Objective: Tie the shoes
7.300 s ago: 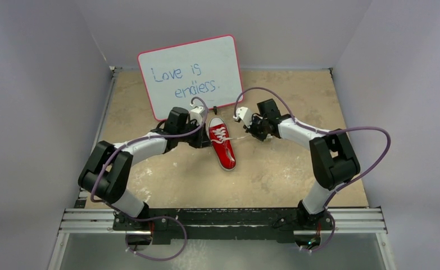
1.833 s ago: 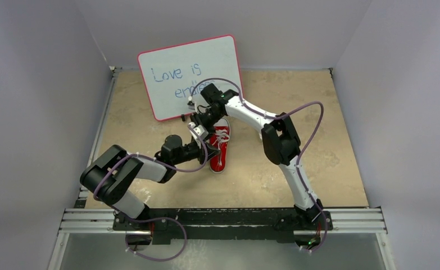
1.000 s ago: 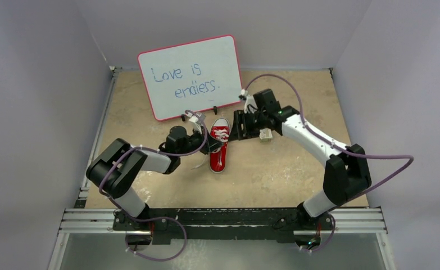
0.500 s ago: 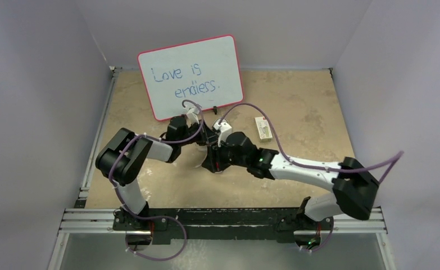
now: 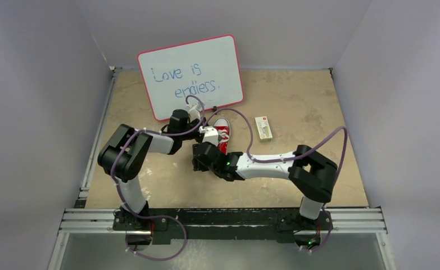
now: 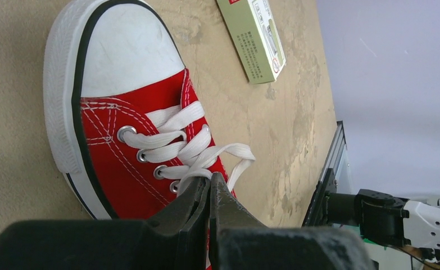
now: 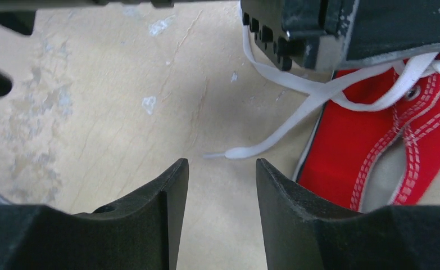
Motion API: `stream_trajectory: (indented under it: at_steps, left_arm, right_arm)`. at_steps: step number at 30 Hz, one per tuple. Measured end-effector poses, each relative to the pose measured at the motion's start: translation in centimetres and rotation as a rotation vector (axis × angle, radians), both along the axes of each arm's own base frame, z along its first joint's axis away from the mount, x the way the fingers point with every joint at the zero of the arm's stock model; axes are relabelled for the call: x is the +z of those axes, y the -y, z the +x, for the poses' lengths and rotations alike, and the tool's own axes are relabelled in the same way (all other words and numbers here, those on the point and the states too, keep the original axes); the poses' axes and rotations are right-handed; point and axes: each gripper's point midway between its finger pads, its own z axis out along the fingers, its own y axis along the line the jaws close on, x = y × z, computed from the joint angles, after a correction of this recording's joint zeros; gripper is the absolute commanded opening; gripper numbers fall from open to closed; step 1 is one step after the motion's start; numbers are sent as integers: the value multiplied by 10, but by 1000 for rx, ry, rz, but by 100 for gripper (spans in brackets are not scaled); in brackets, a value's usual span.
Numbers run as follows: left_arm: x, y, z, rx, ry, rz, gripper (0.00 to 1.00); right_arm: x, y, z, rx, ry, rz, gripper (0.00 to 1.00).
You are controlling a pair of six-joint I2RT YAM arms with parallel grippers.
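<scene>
The red shoe (image 5: 223,135) with its white toe cap lies mid-table, toe toward the whiteboard. In the left wrist view the shoe (image 6: 122,157) fills much of the left half. My left gripper (image 6: 209,181) is shut at the eyelets, and a white lace (image 6: 228,152) loops into its tips. From above, the left gripper (image 5: 204,127) sits at the shoe's left side. My right gripper (image 5: 196,161) is low beside the shoe's heel on its left. It stands open (image 7: 221,169) over bare table. The loose lace end (image 7: 228,153) lies just beyond its fingertips, with the shoe (image 7: 363,152) to the right.
A whiteboard (image 5: 190,76) with blue writing leans at the back, just behind the shoe. A small white box with a red mark (image 5: 263,127) lies right of the toe and is also in the left wrist view (image 6: 254,36). Grey walls enclose the table.
My right arm has swung from the far right of the shoe round to its near left side, jaws now open. The left gripper has shifted toward the toe, still shut.
</scene>
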Motion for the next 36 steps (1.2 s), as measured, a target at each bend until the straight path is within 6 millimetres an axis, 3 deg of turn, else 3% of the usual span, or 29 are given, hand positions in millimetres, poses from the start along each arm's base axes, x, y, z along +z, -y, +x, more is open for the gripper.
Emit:
stream_trajectory:
  at_steps: [5, 10, 20, 23, 27, 33, 36]
  left_arm:
    - [-6, 0, 0, -14, -22, 23, 0]
    - [-8, 0, 2, -18, -28, 37, 0]
    - [-10, -2, 2, -18, -31, 44, 0]
    - [-9, -2, 2, -18, -29, 42, 0]
    - [-9, -1, 2, -18, -26, 40, 0]
    - [-9, -1, 2, -20, -27, 40, 0]
    - [-8, -2, 1, -17, -30, 35, 0]
  right_arm:
    - [-20, -7, 12, -143, -26, -51, 47]
    - [-39, 6, 14, -246, -34, -132, 48]
    - [-52, 8, 21, -360, -27, -154, 44]
    - [-53, 8, 25, -390, -8, -156, 34]
    - [-54, 10, 29, -414, 9, -160, 0]
    - [-47, 25, 14, -331, -28, -209, 0]
    - [-17, 41, -13, -134, -99, -155, 0]
